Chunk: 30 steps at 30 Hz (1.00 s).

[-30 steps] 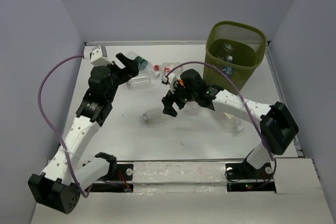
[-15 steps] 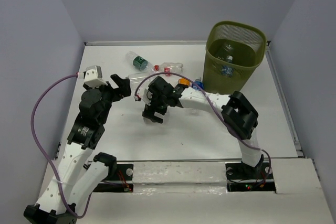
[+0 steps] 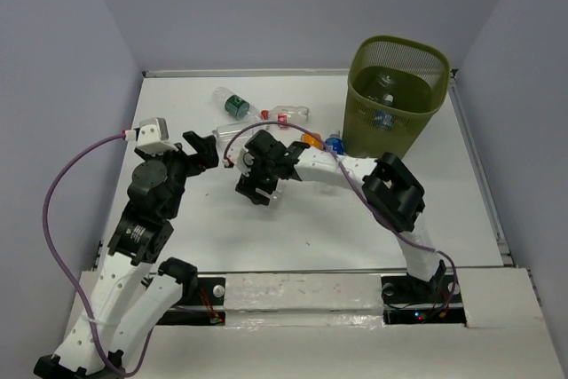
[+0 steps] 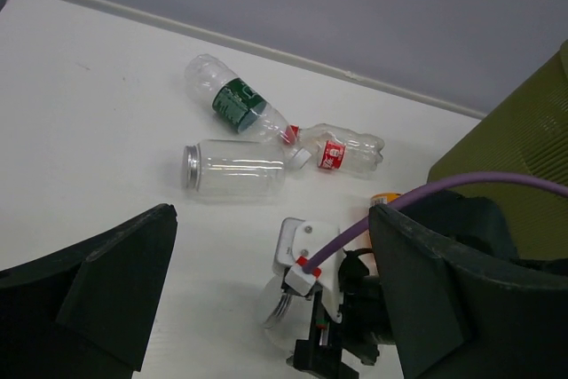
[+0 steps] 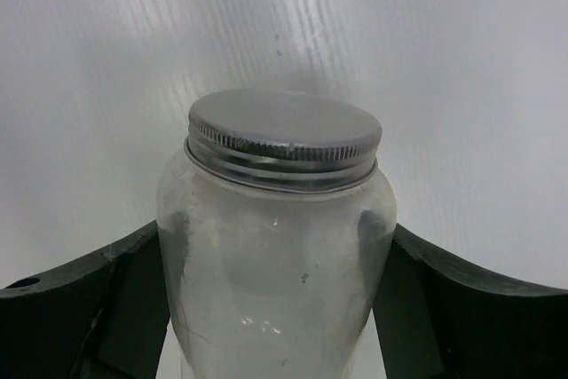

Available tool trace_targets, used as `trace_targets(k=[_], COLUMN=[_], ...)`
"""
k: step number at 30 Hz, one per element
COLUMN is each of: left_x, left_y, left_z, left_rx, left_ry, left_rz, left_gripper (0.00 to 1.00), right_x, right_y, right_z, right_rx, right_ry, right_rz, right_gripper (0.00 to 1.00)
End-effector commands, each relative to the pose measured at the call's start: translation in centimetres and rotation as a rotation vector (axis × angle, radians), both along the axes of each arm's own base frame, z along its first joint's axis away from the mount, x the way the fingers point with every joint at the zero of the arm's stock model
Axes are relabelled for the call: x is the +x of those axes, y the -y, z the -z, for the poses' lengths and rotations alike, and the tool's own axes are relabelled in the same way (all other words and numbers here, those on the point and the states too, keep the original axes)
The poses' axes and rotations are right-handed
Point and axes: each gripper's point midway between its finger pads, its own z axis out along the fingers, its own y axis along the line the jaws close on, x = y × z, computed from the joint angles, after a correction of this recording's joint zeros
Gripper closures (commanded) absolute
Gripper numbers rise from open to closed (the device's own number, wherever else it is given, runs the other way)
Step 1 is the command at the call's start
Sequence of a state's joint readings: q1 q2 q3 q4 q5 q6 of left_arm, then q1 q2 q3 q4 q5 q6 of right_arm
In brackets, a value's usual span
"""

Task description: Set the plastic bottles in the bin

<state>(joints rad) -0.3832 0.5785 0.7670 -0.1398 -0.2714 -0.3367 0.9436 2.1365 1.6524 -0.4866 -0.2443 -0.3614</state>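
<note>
Between the right gripper's (image 5: pixel 275 295) fingers (image 5: pixel 84 308) sits a clear silver-capped bottle (image 5: pixel 280 237), its cap pointing away from the wrist. Both fingers lie against the bottle's sides, so the jaws are closed part way on it, near the middle of the table (image 3: pixel 311 232). Just behind it, a second clear bottle (image 4: pixel 235 168) lies on its side. Touching that one is a green-labelled bottle (image 4: pixel 235 104), with a red-labelled bottle (image 4: pixel 342 150) against the green-labelled one. An orange bottle (image 3: pixel 311 140) and a blue-capped bottle (image 3: pixel 333 142) lie close to the foot of the bin (image 3: pixel 399 46). The bin stands at the far right corner with more bottles (image 3: pixel 383 86) inside. Left of the held bottle, the left gripper (image 3: pixel 200 150) hangs above the table, jaws spread wide and holding nothing.
</note>
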Motion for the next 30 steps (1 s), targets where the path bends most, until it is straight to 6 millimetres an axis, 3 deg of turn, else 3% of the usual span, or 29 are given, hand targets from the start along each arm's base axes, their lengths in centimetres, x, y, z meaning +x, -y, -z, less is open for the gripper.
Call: trace_targets(k=[1,3,4,7,8,10,11,12,14,15,18,20,22,23,27,30], left_x=[-0.2,-0.2,-0.2,0.0,0.0,0.2,0.2,0.3,0.5,0.5,1.0,1.3,1.6,1.7,2.4,3.7], left_y=[-0.3,-0.1,0.0,0.4,0.6,0.8,0.9,1.0,1.2,1.2,1.3,1.2,1.4,1.7,4.0,5.4], left_z=[-0.9,-0.7,-0.7,-0.4,-0.3,0.0,0.1,0.3,0.5,0.7,1.6,1.6,2.0,1.9,3.3,5.2], left_rx=[0.005,0.006,0.004,0.011,0.009,0.012,0.012,0.014,0.013,0.012,-0.001,-0.040,-0.092,-0.163,-0.327,-0.409], left_ry=[0.031,0.028,0.025,0.012,0.007,-0.003,-0.006,-0.013,-0.022,-0.029,-0.067,-0.086,-0.113,-0.121,-0.165,-0.218], left_rz=[-0.020,-0.014,-0.008,0.004,0.013,0.021,0.027,0.028,0.033,0.031,0.023,-0.005,-0.017,-0.027,0.025,0.028], left_gripper=[0.01,0.01,0.01,0.01,0.01,0.01,0.01,0.01,0.01,0.01,0.01,0.01,0.01,0.01,0.01,0.01], right_x=[2.1,3.8,4.8,8.5,10.3,12.6,14.5,15.3,16.8,18.0,19.6,20.4,20.8,20.9,20.1,18.5], right_y=[-2.2,-0.9,0.5,5.3,8.8,13.8,18.6,21.0,25.0,28.3,33.1,34.7,36.1,37.0,37.4,37.4], right_z=[-14.3,-18.2,-22.0,-29.1,-33.5,-38.2,-40.2,-41.3,-42.2,-42.1,-40.4,-38.3,-37.2,-36.9,-36.2,-37.4], right_rx=[0.329,0.376,0.431,0.494,0.568,0.654,0.669,0.687,0.710,0.684,0.652,0.639,0.634,0.654,0.650,0.701], right_ry=[0.212,0.319,0.387,0.579,0.665,0.751,0.803,0.826,0.849,0.874,0.874,0.837,0.815,0.801,0.786,0.782], right_rz=[0.093,0.174,0.220,0.421,0.522,0.703,0.830,0.894,1.013,1.100,1.235,1.294,1.331,1.367,1.372,1.362], right_gripper=[0.42,0.44,0.44,0.44,0.44,0.44,0.44,0.44,0.44,0.44,0.38,0.16,0.01,0.00,0.00,0.00])
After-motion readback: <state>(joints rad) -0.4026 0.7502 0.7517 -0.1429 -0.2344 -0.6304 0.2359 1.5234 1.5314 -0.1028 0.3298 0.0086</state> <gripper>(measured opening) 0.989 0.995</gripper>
